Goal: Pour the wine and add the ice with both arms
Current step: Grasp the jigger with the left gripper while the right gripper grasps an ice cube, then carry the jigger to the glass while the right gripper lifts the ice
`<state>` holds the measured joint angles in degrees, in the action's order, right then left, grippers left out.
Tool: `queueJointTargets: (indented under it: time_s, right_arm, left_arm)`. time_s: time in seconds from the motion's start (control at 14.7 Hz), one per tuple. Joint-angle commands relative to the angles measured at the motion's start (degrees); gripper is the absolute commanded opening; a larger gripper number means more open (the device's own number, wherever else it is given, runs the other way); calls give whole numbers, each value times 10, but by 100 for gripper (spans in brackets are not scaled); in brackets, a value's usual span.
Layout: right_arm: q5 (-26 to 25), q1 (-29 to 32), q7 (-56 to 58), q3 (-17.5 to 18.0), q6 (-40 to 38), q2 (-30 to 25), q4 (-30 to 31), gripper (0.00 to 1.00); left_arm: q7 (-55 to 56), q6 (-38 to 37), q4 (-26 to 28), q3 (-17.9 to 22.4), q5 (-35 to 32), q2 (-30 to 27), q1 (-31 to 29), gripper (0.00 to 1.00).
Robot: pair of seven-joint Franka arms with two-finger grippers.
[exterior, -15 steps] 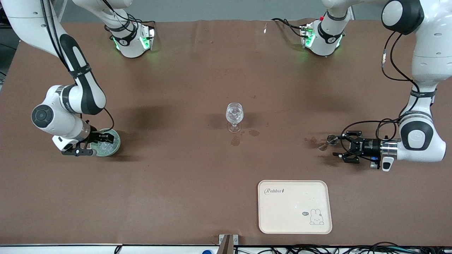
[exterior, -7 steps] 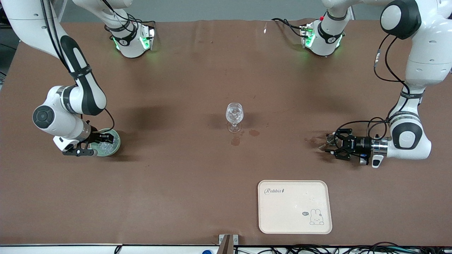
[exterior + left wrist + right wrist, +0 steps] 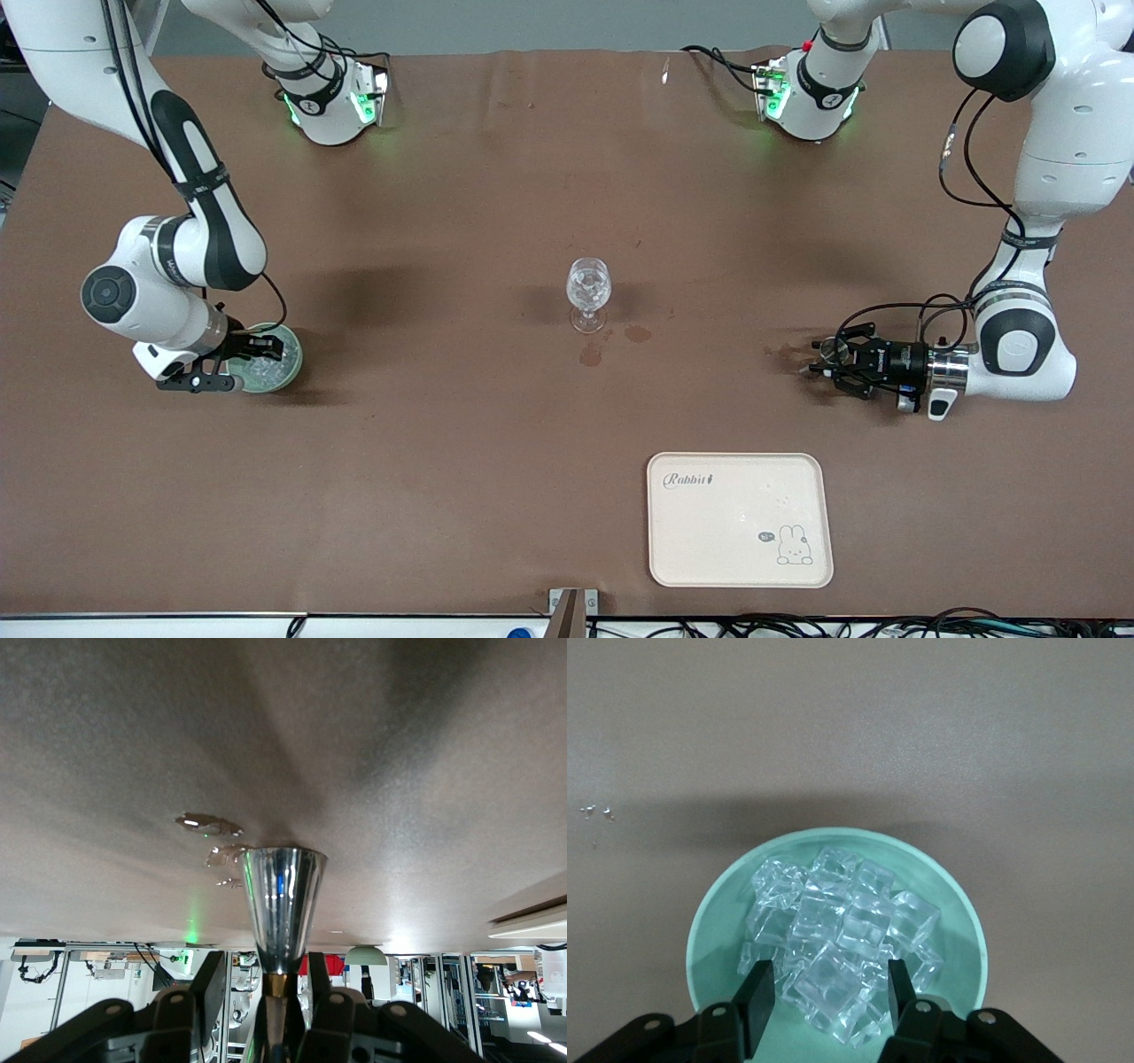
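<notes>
Brown table: right gripper [image 3: 824, 997], fingers straddling one cube of the ice [image 3: 837, 943] in the green bowl [image 3: 285, 363] near its end, likely for pickup; left gripper [image 3: 828, 361] is closing around a metallic cone-shaped cup [image 3: 282, 904] sideways, probably for pouring into the central wine glass [image 3: 588, 292].

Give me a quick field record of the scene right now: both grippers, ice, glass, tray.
left gripper: closing around a small metal cup, at the left arm's end
right gripper: straddling a cube in the ice, in the green bowl
stemmed glass: upright, mid-table
tray: nearest the front camera
</notes>
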<state>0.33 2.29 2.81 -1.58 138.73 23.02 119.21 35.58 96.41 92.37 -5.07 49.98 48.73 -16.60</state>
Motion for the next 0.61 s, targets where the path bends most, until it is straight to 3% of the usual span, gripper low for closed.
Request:
queueJointTargets:
  time_s: [0.0, 0.27, 0.54]
  right_arm:
    - [-2, 10, 18, 3, 7, 3, 1, 52]
    - [-2, 10, 18, 3, 7, 3, -1, 31]
    - [-2, 9, 17, 3, 0, 1, -1, 14]
  left_arm:
    - [-2, -7, -3, -2, 13, 6, -3, 39]
    - [-5, -7, -4, -2, 12, 7, -4, 29]
    - [-4, -7, -5, -3, 13, 4, -4, 7]
